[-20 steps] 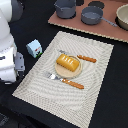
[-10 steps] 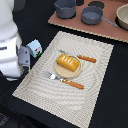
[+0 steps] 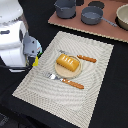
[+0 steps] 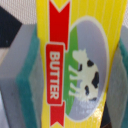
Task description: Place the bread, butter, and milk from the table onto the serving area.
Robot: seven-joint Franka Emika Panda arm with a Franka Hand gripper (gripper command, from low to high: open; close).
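Step in hand: the butter transfer. In the wrist view the butter (image 4: 75, 60) is sitting between the two grey, teal-edged pads (image 4: 22, 75), which are bearing on its opposite edges; the gripper (image 4: 70, 67) is closing only as far as the packet's width and is holding it.

In the exterior view the gripper (image 3: 34, 50) is hanging at the 9 o'clock edge of the serving area (image 3: 95, 100), with a sliver of the yellow packet (image 3: 36, 61) showing beneath it.

The bread (image 3: 68, 62) is lying on the plate (image 3: 57, 71), so that item appears done. The milk is partly visible in the exterior view.

Next move, as judged: carrying the packet toward bare mat, around 6 o'clock of the plate, lowering it flat, then releasing it clear of the fork (image 3: 65, 80).
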